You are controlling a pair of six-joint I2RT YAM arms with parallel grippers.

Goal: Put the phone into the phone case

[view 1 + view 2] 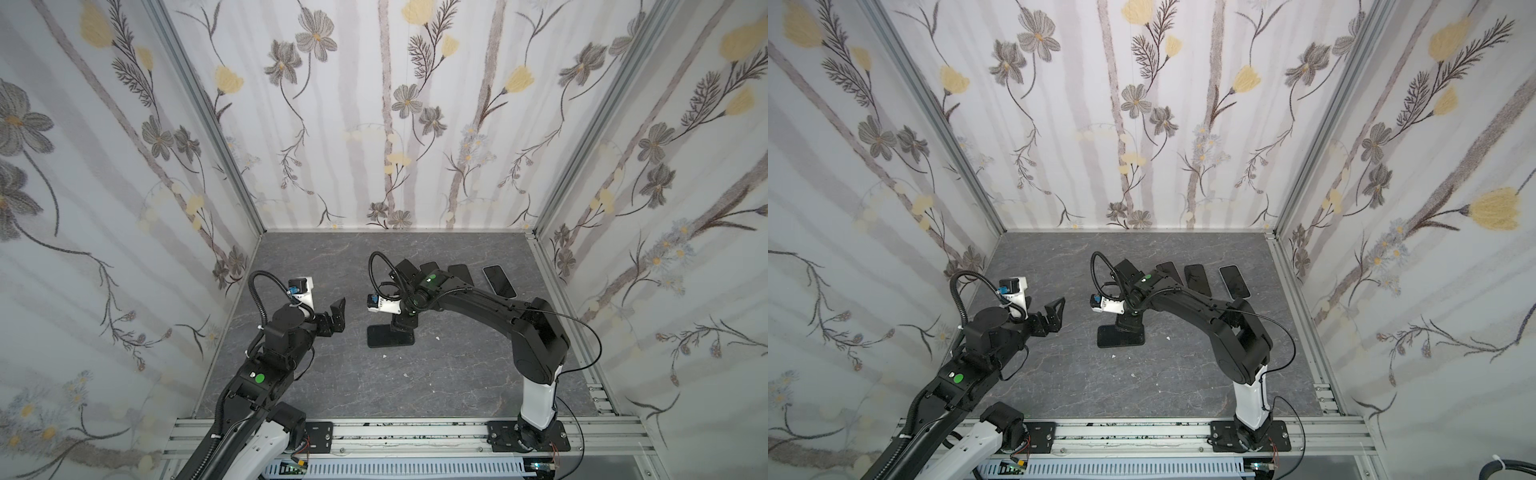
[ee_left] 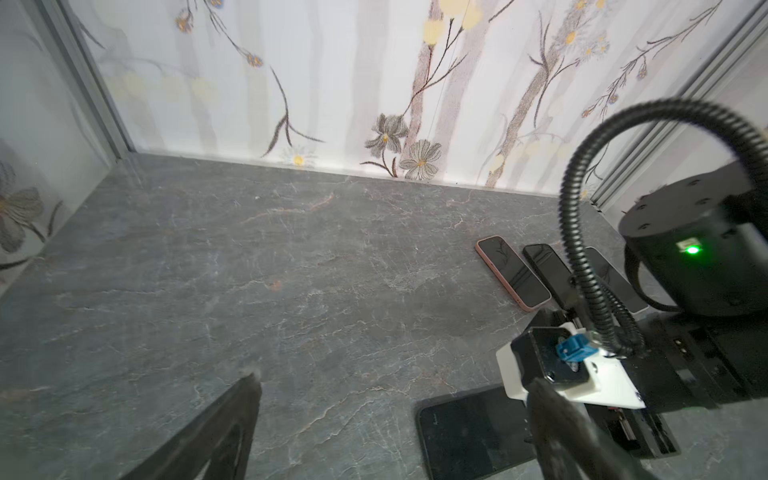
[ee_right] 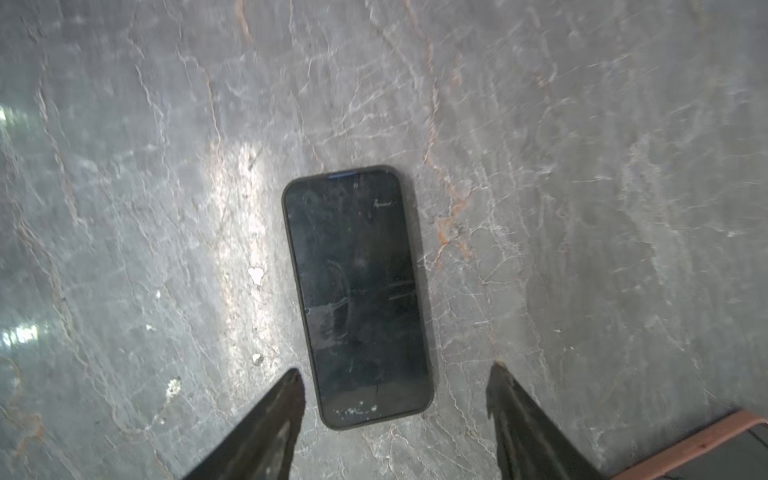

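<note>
right gripper stands with its jaws spread wide, holding nothing, one fingertip on either side of the phone and clear of it. the phone lies flat, screen up, on the grey table, seated in the black phone case (only its dark rim shows). left gripper hangs with jaws fully parted and empty, well to the left of the phone.

The left gripper is wide open, up in the air. The right arm bends forward. The right gripper points down at a slant, open too, holding nothing.
</note>
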